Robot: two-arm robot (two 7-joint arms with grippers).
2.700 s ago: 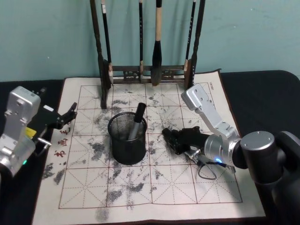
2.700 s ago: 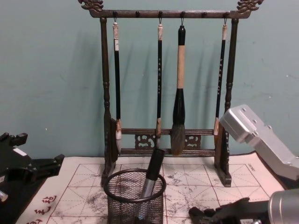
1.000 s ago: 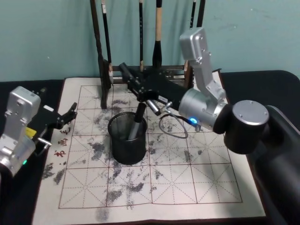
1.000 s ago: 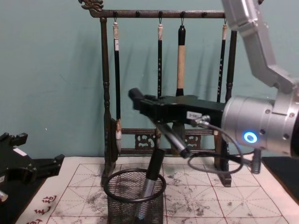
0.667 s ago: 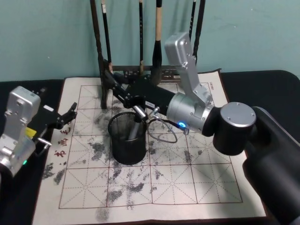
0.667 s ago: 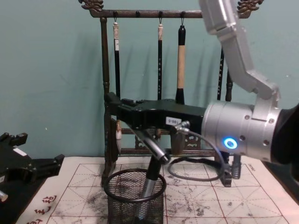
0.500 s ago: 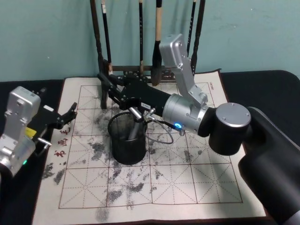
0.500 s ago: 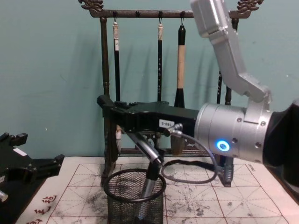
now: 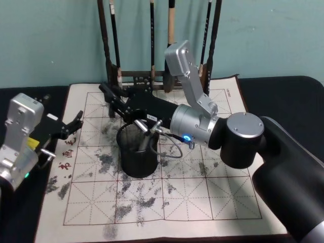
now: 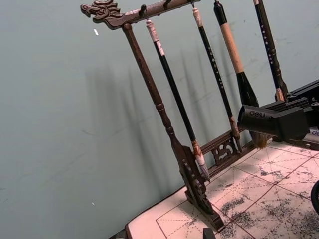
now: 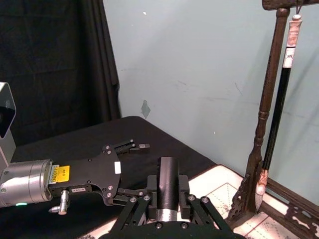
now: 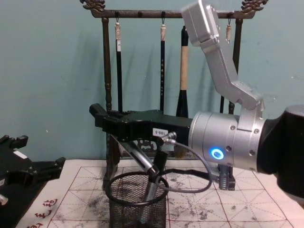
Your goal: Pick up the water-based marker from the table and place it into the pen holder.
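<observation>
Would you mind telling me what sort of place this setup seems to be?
Probably a calligraphy desk staged for robot trials: a wooden rack hung with brushes stands on an ink-stained, red-gridded felt mat, a mesh pen holder sits mid-mat, and the wall behind is plain teal.

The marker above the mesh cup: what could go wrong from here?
1. The marker hangs tilted in the right pincer; its tip may catch the pen holder rim.
2. Another pen already leans inside and could block it.
3. The brush rack stands close behind the arm.
</observation>
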